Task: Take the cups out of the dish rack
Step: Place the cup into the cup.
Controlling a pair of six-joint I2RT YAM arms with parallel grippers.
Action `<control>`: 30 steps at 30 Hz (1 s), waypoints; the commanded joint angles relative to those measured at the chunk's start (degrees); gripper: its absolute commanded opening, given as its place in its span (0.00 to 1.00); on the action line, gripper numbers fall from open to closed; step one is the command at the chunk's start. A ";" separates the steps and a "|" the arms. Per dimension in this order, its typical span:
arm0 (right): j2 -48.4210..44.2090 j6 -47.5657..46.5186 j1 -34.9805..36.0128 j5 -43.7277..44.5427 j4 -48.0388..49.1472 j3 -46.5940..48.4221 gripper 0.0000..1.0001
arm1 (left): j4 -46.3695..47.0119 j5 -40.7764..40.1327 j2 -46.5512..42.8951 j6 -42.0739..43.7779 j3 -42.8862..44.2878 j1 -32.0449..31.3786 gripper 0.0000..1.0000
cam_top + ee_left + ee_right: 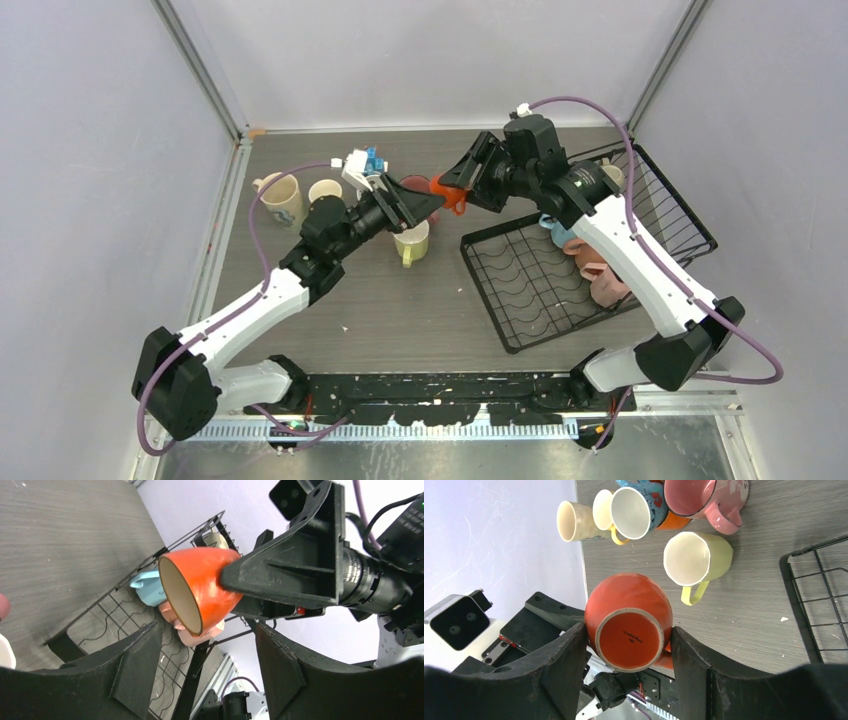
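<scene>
On the right gripper (628,632), the jaws are clamped on the sides of a glossy orange ceramic mug (629,605), held clear of the grey wood-grain worktop (749,605). On the left gripper (207,632), the jaws stand apart just short of the mug's mouth, which faces them. Below them stands a lime-green handled mug (696,557). The black wire dish rack (485,297), off to one side of the right jaws, holds pink mugs (605,285).

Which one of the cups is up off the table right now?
The orange mug, clamped by its sides in the right gripper in mid-air; the rest sit on the table or in the dish rack.
</scene>
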 commanded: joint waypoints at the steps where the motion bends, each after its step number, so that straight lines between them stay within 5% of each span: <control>1: 0.62 1.54 -0.41 -4.18 4.96 1.52 0.30 | 6.79 1.23 0.43 0.53 1.65 1.22 0.66; 14: 3.43 4.85 -3.20 -13.63 9.64 1.86 0.30 | 16.68 7.09 3.99 -0.75 1.65 2.52 0.52; 30: 2.44 8.18 -4.84 -20.11 15.16 -2.33 0.31 | 18.20 8.27 7.39 -2.39 4.24 2.67 0.35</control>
